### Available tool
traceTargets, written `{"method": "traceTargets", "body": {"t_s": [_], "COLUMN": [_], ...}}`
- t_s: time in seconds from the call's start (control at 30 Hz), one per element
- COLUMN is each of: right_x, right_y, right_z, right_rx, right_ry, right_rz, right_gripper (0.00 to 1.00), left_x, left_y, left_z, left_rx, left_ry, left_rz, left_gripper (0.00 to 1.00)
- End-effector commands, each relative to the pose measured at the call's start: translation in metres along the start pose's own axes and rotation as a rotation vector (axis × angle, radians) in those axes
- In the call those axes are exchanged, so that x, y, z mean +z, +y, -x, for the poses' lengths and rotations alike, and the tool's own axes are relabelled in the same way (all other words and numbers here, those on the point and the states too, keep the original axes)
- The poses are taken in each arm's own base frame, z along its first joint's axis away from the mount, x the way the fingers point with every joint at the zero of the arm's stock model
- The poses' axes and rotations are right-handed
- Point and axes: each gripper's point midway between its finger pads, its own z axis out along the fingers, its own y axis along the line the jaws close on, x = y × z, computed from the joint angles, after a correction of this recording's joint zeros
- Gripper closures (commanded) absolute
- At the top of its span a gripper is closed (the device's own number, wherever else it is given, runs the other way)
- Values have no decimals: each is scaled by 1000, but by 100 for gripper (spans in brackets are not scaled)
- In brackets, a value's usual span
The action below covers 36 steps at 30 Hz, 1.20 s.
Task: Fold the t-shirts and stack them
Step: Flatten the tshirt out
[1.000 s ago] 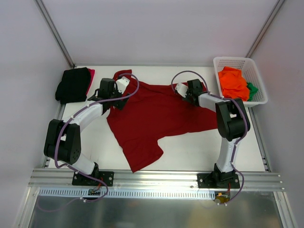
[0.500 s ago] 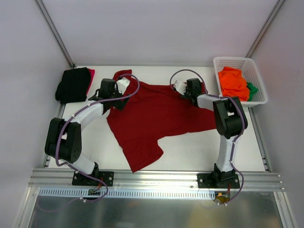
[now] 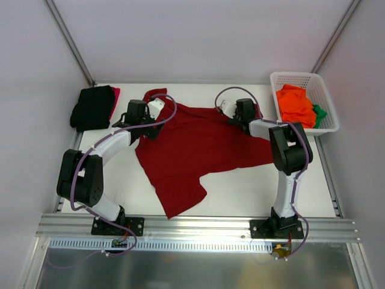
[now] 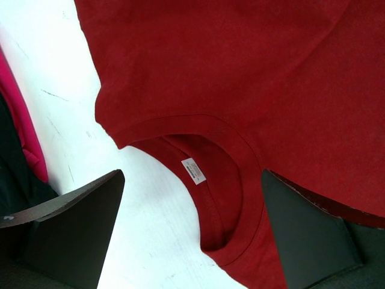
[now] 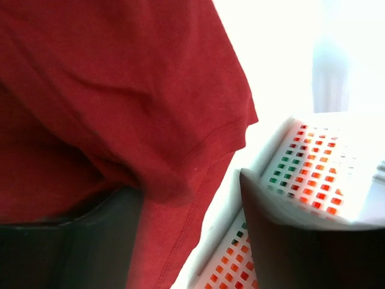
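A dark red t-shirt [image 3: 192,150] lies spread on the white table, its collar and label [image 4: 194,170] facing up. My left gripper [image 3: 144,123] [image 4: 192,180] hovers open over that collar, one finger on each side, touching nothing. My right gripper [image 3: 246,117] [image 5: 191,180] is at the back corner of the shirt's bottom hem. Its jaws stand apart, with the hem corner lying loose between them and draped over the left finger. A folded black t-shirt [image 3: 92,107] rests on a bright red one [image 3: 115,96] at the back left. Orange [image 3: 295,105] and green [image 3: 319,112] t-shirts sit in the basket.
The white lattice basket [image 3: 325,102] [image 5: 313,180] stands at the back right, close beside the right gripper. Grey walls enclose the table on three sides. An aluminium rail [image 3: 198,226] carrying both arm bases runs along the near edge.
The right gripper's jaws have spread apart, and that arm has shifted slightly toward the back. The left arm has not moved.
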Motion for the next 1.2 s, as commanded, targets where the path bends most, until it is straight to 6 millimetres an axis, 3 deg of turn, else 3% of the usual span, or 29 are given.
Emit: {"method": "traceTargets", "body": {"t_s": [0.0,0.1,0.2,0.33,0.47,0.5,0.63,0.73,0.83,0.97,1.03,1.07,1.1,1.13,1.17], "right_x": [3,6,3,-13,-50,-71,-127,-157,-174,-187,-192,-195,-196,-197,-198], "right_y": [14,13,12,-4,-41,-64,-116,-134,-137,-123,-117,-113,-109,-107,-102], "right_z": [0,0,-1,1,8,14,26,30,33,36,39,38,38,39,38], "right_rx": [4,8,29,95,182,225,303,348,361,388,395,400,399,397,387], "right_ry": [5,22,20,1,-29,-53,-113,-139,-142,-149,-160,-158,-157,-155,-148], "right_rz": [55,60,57,23,-62,-122,-239,-262,-244,-176,-149,-132,-121,-113,-99], "right_gripper": [52,100,100,100,100,100,100,100,100,100,100,100,100,100,100], "left_x": [0,1,1,0,-1,0,-3,-3,4,18,18,12,13,13,14], "left_y": [0,-1,-1,-1,-4,-4,-5,-7,-13,-8,-7,-5,-13,-13,-17], "left_z": [2,1,1,0,-1,0,4,4,1,5,22,40,38,56,60], "left_rx": [-10,-12,-10,-13,-15,-16,-24,-27,1,36,94,163,220,284,346], "left_ry": [-5,0,0,-3,-5,-6,-19,-22,-12,15,-49,-117,-140,-215,-222], "left_rz": [4,4,2,1,-8,-11,-19,-27,-60,-61,-66,-50,-47,-6,16], "left_gripper": [1,1,1,1,1,1,1,1,1,1,1,1,1,1,1]}}
